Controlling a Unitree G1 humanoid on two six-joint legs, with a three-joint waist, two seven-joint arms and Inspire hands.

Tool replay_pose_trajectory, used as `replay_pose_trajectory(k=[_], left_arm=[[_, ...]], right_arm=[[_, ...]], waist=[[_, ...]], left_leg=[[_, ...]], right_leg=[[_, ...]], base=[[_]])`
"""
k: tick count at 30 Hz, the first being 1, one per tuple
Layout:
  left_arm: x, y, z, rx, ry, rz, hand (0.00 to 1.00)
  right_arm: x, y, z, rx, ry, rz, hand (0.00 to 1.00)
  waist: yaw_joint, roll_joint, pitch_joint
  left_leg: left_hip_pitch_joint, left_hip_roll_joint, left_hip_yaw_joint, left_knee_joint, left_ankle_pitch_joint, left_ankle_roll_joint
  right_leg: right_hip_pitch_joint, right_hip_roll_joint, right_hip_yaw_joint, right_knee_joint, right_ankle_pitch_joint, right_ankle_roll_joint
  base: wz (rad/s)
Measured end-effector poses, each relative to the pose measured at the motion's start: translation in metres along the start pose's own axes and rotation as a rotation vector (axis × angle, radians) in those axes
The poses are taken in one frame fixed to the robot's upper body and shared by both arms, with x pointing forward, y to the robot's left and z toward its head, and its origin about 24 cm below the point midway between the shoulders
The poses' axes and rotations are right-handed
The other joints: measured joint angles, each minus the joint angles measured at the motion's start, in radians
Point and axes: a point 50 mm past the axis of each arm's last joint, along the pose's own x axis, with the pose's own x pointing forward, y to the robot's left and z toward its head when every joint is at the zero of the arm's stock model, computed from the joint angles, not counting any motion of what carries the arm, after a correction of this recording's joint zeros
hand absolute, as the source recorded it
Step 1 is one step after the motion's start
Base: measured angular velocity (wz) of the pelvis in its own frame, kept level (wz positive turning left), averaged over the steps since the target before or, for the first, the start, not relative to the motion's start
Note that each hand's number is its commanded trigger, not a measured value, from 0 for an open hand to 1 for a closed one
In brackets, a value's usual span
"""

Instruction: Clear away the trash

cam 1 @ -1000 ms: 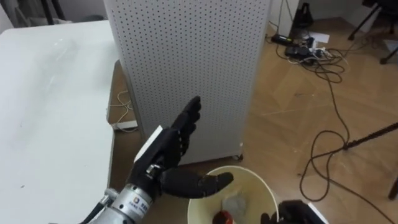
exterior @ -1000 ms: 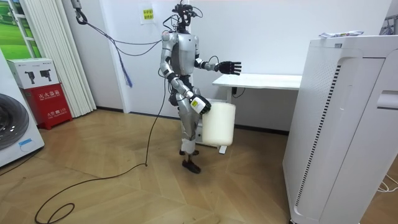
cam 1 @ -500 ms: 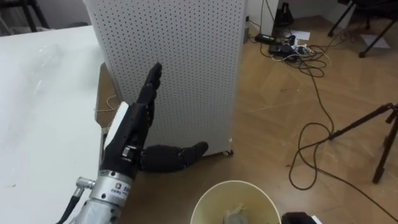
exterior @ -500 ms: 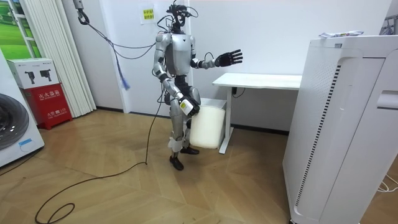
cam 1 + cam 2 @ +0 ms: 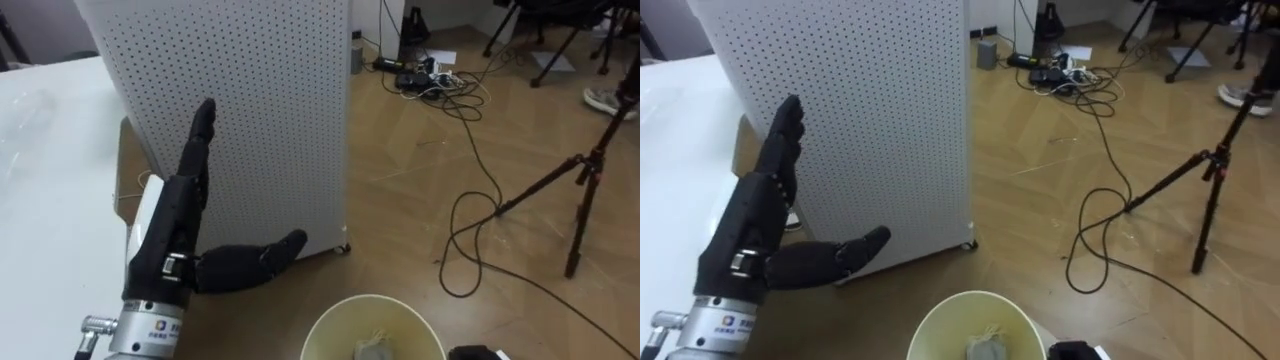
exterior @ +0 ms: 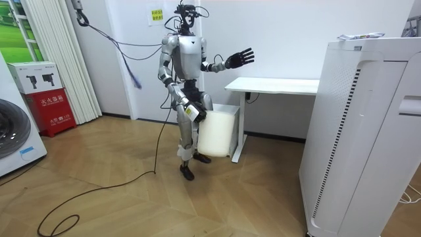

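Note:
My left hand is raised in front of me, open, fingers straight and pointing up, thumb out to the right, holding nothing. It hangs before a white perforated cabinet. Below, at the bottom edge, is the round mouth of a cream bin with a grey crumpled piece of garbage inside. A dark part of my right hand shows by the bin's right rim. In the room view I stand beside a white desk, the bin carried at my hip and the left hand held out.
The white table top lies to my left. Cables loop over the wooden floor, with a tripod leg at the right and a person's shoe beyond. A tall white appliance stands at the room view's right.
I have stepped and turned toward the room view's left, so the eye view has shifted. My left hand has risen more upright, and the bin sits lower in the picture.

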Motion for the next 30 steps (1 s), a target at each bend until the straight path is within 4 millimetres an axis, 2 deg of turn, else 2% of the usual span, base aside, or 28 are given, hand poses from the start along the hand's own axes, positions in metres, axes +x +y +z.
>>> replay_pose_trajectory(k=[3, 5, 6, 7, 8, 9, 10, 11, 12, 13, 14, 15, 16, 17, 18, 19, 20, 21, 22, 23, 24, 25, 26, 27, 29, 30], left_arm=[[0.0, 0.005, -0.001, 0.017, 0.0, 0.041, 0.0], [-0.001, 0.005, -0.002, 0.046, 0.003, 0.052, 0.0], [-0.001, 0.005, -0.003, 0.057, 0.008, 0.051, 0.0], [-0.002, 0.004, -0.004, 0.057, 0.013, 0.05, 0.0], [-0.002, 0.003, -0.005, 0.053, 0.018, 0.051, 0.0], [-0.002, 0.0, -0.005, 0.042, 0.013, 0.054, 0.0], [-0.003, 0.0, -0.005, 0.039, 0.007, 0.054, 0.0], [-0.003, 0.001, -0.003, 0.038, -0.009, 0.061, 0.0], [-0.003, 0.001, -0.002, 0.041, -0.03, 0.071, 0.0], [-0.003, 0.002, -0.001, 0.043, -0.039, 0.075, 0.0], [-0.004, 0.001, 0.0, 0.05, -0.051, 0.074, 0.0], [-0.003, 0.002, 0.001, 0.065, -0.061, 0.072, 0.0], [-0.003, 0.002, 0.002, 0.09, -0.079, 0.064, 0.0], [-0.002, 0.004, 0.004, 0.113, -0.091, 0.051, 0.0], [-0.001, 0.005, 0.004, 0.123, -0.095, 0.045, 0.0], [-0.001, 0.005, 0.005, 0.126, -0.099, 0.045, 0.0], [0.0, 0.005, 0.005, 0.13, -0.101, 0.045, 0.0], [0.0, 0.006, 0.006, 0.135, -0.106, 0.044, 0.0], [0.003, 0.009, 0.008, 0.153, -0.123, 0.054, 0.0], [0.007, 0.013, 0.011, 0.184, -0.148, 0.07, 0.0], [0.008, 0.015, 0.013, 0.204, -0.164, 0.084, 0.0], [0.012, 0.019, 0.016, 0.241, -0.194, 0.112, 0.0], [0.016, 0.021, 0.02, 0.259, -0.221, 0.138, 0.0], [0.018, 0.022, 0.021, 0.266, -0.232, 0.149, 0.0], [0.022, 0.021, 0.027, 0.327, -0.278, 0.171, 0.0], [0.024, 0.021, 0.029, 0.347, -0.298, 0.183, 0.0]], right_arm=[[0.0, 0.001, 0.003, -0.002, -0.015, 0.001, 1.0], [0.001, 0.002, 0.004, 0.0, -0.021, -0.007, 1.0], [0.001, 0.001, 0.005, 0.001, -0.023, -0.017, 1.0], [0.001, 0.0, 0.004, 0.001, -0.022, -0.022, 1.0], [0.001, 0.001, 0.004, 0.009, -0.02, -0.031, 1.0], [0.0, -0.001, 0.003, 0.007, -0.016, -0.04, 1.0], [0.0, -0.002, 0.002, 0.004, -0.014, -0.042, 1.0], [-0.001, -0.004, 0.001, -0.004, -0.006, -0.046, 1.0], [-0.002, -0.003, -0.002, -0.003, 0.005, -0.04, 1.0], [-0.003, -0.002, -0.004, 0.0, 0.009, -0.038, 1.0], [-0.005, -0.001, -0.008, 0.005, 0.021, -0.034, 1.0], [-0.006, -0.002, -0.009, 0.007, 0.023, -0.033, 1.0], [-0.007, -0.003, -0.01, 0.011, 0.024, -0.035, 1.0], [-0.009, -0.002, -0.012, 0.035, 0.027, -0.037, 1.0], [-0.01, -0.001, -0.014, 0.042, 0.033, -0.037, 1.0], [-0.011, -0.003, -0.016, 0.041, 0.038, -0.039, 1.0], [-0.011, -0.005, -0.015, 0.035, 0.038, -0.044, 1.0], [-0.011, -0.005, -0.015, 0.033, 0.037, -0.048, 1.0], [-0.01, -0.005, -0.012, 0.026, 0.029, -0.049, 1.0], [-0.01, -0.004, -0.01, 0.022, 0.017, -0.046, 1.0], [-0.009, -0.004, -0.007, 0.02, 0.007, -0.043, 1.0], [-0.008, -0.002, -0.002, 0.02, -0.016, -0.035, 1.0], [-0.008, -0.001, 0.002, 0.018, -0.033, -0.03, 1.0], [-0.008, -0.001, 0.003, 0.015, -0.038, -0.029, 1.0], [-0.008, -0.001, 0.003, -0.024, -0.037, -0.027, 1.0], [-0.008, -0.001, 0.002, -0.038, -0.036, -0.024, 1.0]], waist=[[-0.001, -0.001, 0.0026], [-0.007, 0.006, 0.0064], [-0.007, 0.009, 0.0161], [-0.007, 0.006, 0.0226], [-0.011, 0.007, 0.0254], [-0.007, 0.007, 0.0269], [0.0, 0.009, 0.0258], [0.021, 0.018, 0.021], [0.035, 0.027, 0.0157], [0.035, 0.026, 0.0162], [0.037, 0.017, 0.0074], [0.036, 0.013, 0.0017], [0.039, 0.016, -0.0129], [0.045, -0.008, -0.0062], [0.045, -0.023, -0.002], [0.042, -0.042, 0.0064], [0.049, -0.037, 0.0075], [0.049, -0.03, 0.0066], [0.048, -0.024, 0.0089], [0.043, -0.013, 0.0105], [0.044, -0.008, 0.0119], [0.045, 0.006, 0.0155], [0.034, 0.017, 0.0199], [0.025, 0.024, 0.0189], [-0.005, 0.032, 0.0169], [-0.013, 0.033, 0.0154]], left_leg=[[-0.019, 0.005, -0.009, 0.047, -0.005, -0.007], [-0.085, 0.019, -0.019, 0.156, -0.004, -0.008], [-0.162, 0.025, -0.044, 0.277, 0.011, -0.022], [-0.196, 0.021, -0.062, 0.312, 0.008, -0.028], [-0.252, 0.002, -0.074, 0.28, 0.008, -0.025], [-0.31, -0.015, -0.081, 0.209, 0.021, -0.029], [-0.333, -0.021, -0.081, 0.161, 0.04, -0.031], [-0.361, -0.019, -0.085, 0.056, 0.084, -0.028], [-0.373, -0.016, -0.104, -0.019, 0.13, -0.013], [-0.378, -0.021, -0.116, -0.031, 0.154, -0.008], [-0.381, -0.037, -0.117, -0.011, 0.202, 0.003], [-0.387, -0.045, -0.112, 0.01, 0.211, 0.015], [-0.393, -0.053, -0.082, 0.064, 0.215, 0.042], [-0.392, -0.058, -0.02, 0.121, 0.189, 0.09], [-0.391, -0.065, 0.004, 0.158, 0.165, 0.111], [-0.385, -0.091, 0.016, 0.227, 0.102, 0.122], [-0.38, -0.098, 0.02, 0.288, 0.048, 0.131], [-0.375, -0.1, 0.02, 0.308, 0.027, 0.134], [-0.352, -0.108, 0.02, 0.318, -0.002, 0.14], [-0.326, -0.11, 0.02, 0.312, -0.02, 0.148], [-0.315, -0.111, 0.019, 0.305, -0.027, 0.148], [-0.295, -0.105, 0.016, 0.291, -0.035, 0.149], [-0.271, -0.104, 0.012, 0.268, -0.034, 0.146], [-0.26, -0.104, 0.005, 0.254, -0.034, 0.146], [-0.21, -0.105, -0.019, 0.2, -0.03, 0.14], [-0.192, -0.105, -0.036, 0.187, -0.034, 0.133]], right_leg=[[-0.001, -0.001, -0.004, 0.012, -0.009, -0.009], [0.002, 0.0, 0.003, 0.009, -0.012, -0.011], [0.007, -0.002, 0.003, 0.009, -0.018, -0.022], [0.011, -0.004, 0.006, 0.01, -0.02, -0.024], [0.012, -0.005, 0.02, 0.009, -0.03, -0.018], [0.01, -0.006, 0.034, 0.01, -0.042, -0.003], [0.01, -0.004, 0.043, 0.01, -0.044, 0.0], [0.011, 0.001, 0.054, 0.012, -0.05, 0.008], [0.018, -0.002, 0.05, 0.029, -0.073, 0.016], [0.027, -0.008, 0.051, 0.045, -0.089, 0.023], [0.033, -0.034, 0.049, 0.083, -0.129, 0.044], [0.032, -0.045, 0.049, 0.102, -0.148, 0.054], [0.038, -0.072, 0.048, 0.137, -0.181, 0.076], [0.053, -0.124, 0.017, 0.224, -0.211, 0.099], [0.055, -0.159, 0.001, 0.293, -0.228, 0.104], [0.042, -0.214, -0.008, 0.426, -0.231, 0.108], [0.004, -0.245, -0.002, 0.532, -0.185, 0.113], [-0.008, -0.253, 0.004, 0.574, -0.155, 0.113], [-0.029, -0.265, 0.026, 0.642, -0.086, 0.108], [-0.045, -0.266, 0.042, 0.68, -0.018, 0.104], [-0.057, -0.264, 0.049, 0.69, -0.009, 0.104], [-0.088, -0.255, 0.051, 0.689, -0.041, 0.113], [-0.118, -0.236, 0.045, 0.65, -0.084, 0.113], [-0.129, -0.223, 0.037, 0.61, -0.098, 0.113], [-0.149, -0.172, 0.024, 0.379, -0.107, 0.112], [-0.139, -0.145, 0.023, 0.237, -0.082, 0.104]], base=[[0.0], [0.25], [0.31], [0.41], [0.47], [0.4], [0.05], [-0.24], [-0.25], [-0.07], [0.07], [0.09], [0.06], [0.1], [0.18], [0.2], [0.14], [0.0], [0.0], [-0.08], [-0.13], [-0.16], [-0.06], [0.21], [0.38], [0.32]])
